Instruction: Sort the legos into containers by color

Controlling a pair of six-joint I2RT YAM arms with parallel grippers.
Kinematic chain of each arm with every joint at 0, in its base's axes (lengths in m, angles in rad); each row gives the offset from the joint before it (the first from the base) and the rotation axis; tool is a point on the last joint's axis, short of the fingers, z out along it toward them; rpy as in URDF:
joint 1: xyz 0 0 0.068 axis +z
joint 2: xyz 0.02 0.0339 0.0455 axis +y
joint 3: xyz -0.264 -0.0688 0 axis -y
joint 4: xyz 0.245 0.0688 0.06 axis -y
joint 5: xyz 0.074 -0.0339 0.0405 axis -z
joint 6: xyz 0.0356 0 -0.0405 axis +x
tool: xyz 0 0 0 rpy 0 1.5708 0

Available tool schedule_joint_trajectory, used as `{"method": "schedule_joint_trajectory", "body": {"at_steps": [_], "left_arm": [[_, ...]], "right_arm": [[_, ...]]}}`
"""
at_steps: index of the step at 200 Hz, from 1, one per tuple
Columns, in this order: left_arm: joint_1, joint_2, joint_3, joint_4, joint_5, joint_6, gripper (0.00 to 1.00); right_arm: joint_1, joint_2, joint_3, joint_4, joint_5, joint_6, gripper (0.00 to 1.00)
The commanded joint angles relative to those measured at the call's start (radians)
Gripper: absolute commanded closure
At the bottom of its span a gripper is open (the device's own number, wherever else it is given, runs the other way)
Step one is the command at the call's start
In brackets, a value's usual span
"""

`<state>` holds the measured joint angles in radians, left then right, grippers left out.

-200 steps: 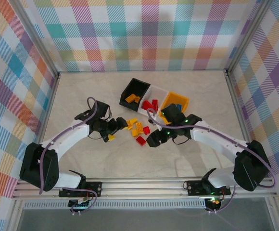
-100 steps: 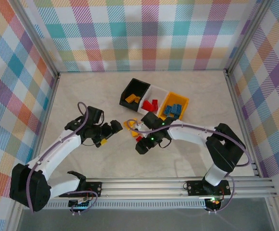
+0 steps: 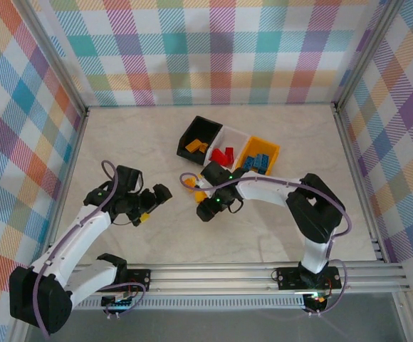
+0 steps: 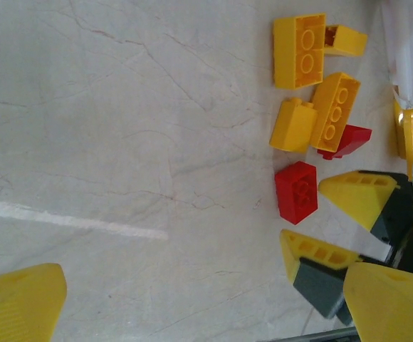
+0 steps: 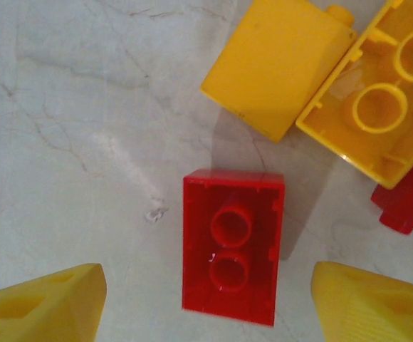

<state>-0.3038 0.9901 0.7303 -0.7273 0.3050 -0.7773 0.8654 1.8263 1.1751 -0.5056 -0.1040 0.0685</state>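
Note:
A red brick (image 5: 233, 246) lies studs-down on the marble table, between the yellow fingers (image 5: 43, 306) of my open right gripper (image 5: 210, 306), untouched. Just beyond it are two yellow bricks (image 5: 278, 64) and part of another red brick (image 5: 409, 196). In the left wrist view the same red brick (image 4: 297, 191) sits below several yellow bricks (image 4: 299, 50). My left gripper (image 4: 206, 306) is open over bare table. From above, the right gripper (image 3: 206, 210) hangs over the pile and the left gripper (image 3: 152, 206) stands apart to its left. The black bin (image 3: 208, 128), white bin (image 3: 233, 135) and yellow-orange bin (image 3: 265, 147) stand behind.
The black bin holds yellow-orange bricks (image 3: 194, 146), the white bin red ones (image 3: 224, 154), the yellow-orange bin blue ones (image 3: 258, 162). Plaid walls on a metal frame (image 3: 78, 157) close in the table.
The left arm has drawn back toward the left and near edge. The right gripper has swung left along the table, and its fingers now flank the red brick.

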Motion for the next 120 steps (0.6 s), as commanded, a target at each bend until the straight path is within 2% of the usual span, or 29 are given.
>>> {"method": "schedule_joint_trajectory", "body": {"at_steps": [1,53,89,120], "left_arm": [[0.024,-0.022,-0.02,-0.032,0.02,0.02,0.0],[0.038,-0.009,-0.016,-0.027,0.04,0.035,0.0],[0.043,-0.014,-0.017,-0.039,0.041,0.046,0.0],[0.051,-0.028,-0.019,-0.048,0.039,0.051,0.0]], "right_arm": [[0.003,0.042,0.043,-0.035,0.026,-0.011,0.25],[0.012,0.098,0.066,-0.042,0.084,0.002,0.33],[0.014,0.117,0.071,-0.038,0.104,0.017,0.57],[0.014,0.121,0.086,-0.058,0.109,0.022,0.62]]}}
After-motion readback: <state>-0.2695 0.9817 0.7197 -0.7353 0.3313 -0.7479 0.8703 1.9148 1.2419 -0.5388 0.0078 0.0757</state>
